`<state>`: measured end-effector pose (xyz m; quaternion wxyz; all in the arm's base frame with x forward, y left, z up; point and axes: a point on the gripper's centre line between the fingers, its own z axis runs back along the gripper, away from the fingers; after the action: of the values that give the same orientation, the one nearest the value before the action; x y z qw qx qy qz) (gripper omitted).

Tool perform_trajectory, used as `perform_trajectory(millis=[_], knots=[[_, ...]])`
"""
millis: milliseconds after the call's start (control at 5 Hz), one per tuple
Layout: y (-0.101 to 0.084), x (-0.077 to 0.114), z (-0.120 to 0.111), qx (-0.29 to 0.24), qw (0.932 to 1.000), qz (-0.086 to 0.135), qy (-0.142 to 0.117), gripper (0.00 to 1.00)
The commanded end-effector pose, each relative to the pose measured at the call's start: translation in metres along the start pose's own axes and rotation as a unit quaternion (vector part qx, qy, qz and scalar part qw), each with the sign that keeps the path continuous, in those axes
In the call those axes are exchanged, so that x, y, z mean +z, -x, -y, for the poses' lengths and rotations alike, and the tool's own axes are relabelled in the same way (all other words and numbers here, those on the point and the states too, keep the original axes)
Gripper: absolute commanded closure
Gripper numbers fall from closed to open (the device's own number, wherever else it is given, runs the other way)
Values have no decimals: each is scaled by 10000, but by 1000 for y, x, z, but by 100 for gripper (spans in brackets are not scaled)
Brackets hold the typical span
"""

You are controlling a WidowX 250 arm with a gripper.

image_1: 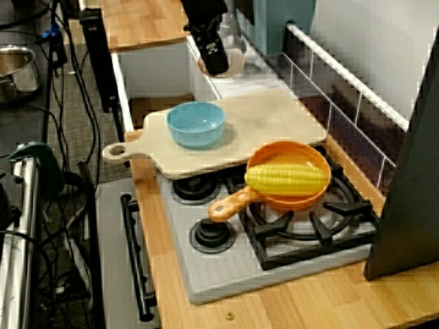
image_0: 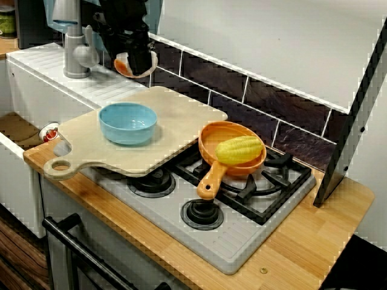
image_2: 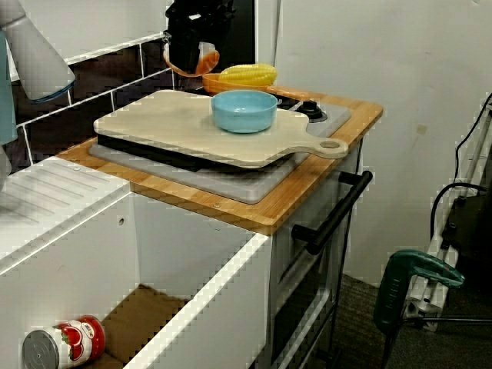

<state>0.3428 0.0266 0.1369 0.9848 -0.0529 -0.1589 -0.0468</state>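
My black gripper hangs over the back part of the pale wooden cutting board. It is shut on a small orange-and-white dish, which is tilted and held off the surface. The view along the counter from the stove end shows the gripper with the dish under it. Seen from the sink end, the gripper holds the dish in front of the tiled wall. A light blue bowl stands empty on the board.
An orange pan holding a yellow corn cob sits on the back burner, handle toward the front. A grey tap stands left of the gripper. A red tin lies in the sink. A black panel leans at the counter's right end.
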Motion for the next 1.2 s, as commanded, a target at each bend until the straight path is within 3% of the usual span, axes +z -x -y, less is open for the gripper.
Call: perform_trajectory(millis=[0,200,1000], knots=[[18,21,11,-637,9977,135,-189,100],[31,17,19,-963,9950,99,-253,100],[43,2,25,-950,9947,-1,-389,100]])
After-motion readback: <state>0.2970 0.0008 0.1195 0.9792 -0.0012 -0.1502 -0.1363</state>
